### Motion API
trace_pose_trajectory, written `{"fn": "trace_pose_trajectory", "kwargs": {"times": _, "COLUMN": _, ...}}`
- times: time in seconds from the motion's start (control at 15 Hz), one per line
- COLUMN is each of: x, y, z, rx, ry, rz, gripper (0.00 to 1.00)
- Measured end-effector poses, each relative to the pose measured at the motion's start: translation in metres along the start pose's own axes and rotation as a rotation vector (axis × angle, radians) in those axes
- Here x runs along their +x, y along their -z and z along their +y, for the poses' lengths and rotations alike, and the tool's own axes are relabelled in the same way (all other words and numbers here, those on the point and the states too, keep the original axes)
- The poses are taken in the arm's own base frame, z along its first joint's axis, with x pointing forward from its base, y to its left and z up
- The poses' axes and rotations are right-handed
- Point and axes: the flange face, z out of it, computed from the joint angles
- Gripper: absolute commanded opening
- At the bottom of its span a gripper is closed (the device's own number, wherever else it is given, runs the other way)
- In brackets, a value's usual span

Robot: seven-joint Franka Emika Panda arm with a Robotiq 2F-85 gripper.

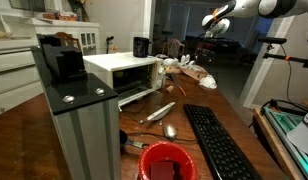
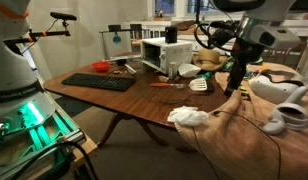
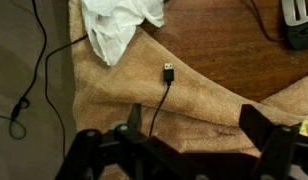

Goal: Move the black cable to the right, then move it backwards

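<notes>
Your gripper point(image 3: 194, 128) hangs with jaws spread wide. The thin black cable point(image 3: 167, 88), tipped with a USB plug, lies between them on the tan towel point(image 3: 209, 95). A crumpled white cloth point(image 3: 119, 28) sits just beyond.

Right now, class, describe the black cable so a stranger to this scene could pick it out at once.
Find the wooden table, then the tan towel draped over its end. On that towel, near the crumpled white cloth, lies the black cable. What marks it out is the small metal-tipped plug at its free end, resting on the towel.
</notes>
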Motion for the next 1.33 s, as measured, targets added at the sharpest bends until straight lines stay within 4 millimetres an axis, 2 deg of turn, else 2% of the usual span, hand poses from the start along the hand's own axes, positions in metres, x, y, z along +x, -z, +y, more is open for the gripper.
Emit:
{"fn": "trace_pose_trajectory", "kwargs": {"times": 0.6, "x": 0.036, "y": -0.023, "z": 0.002, "rx": 0.025, "ry": -0.081, "rz": 0.052, "gripper": 1.00}}
{"fn": "trace_pose_trajectory", "kwargs": {"times": 1.0, "x": 0.039, "y": -0.023, "z": 0.000, "rx": 0.028, "ry": -0.103, "rz": 0.062, "gripper": 1.00}}
{"fn": "trace_pose_trajectory", "kwargs": {"times": 1.33, "x": 0.047, "y": -0.036, "z": 0.016, "rx": -0.009, "ry": -0.100, "rz": 0.087, "gripper": 1.00}}
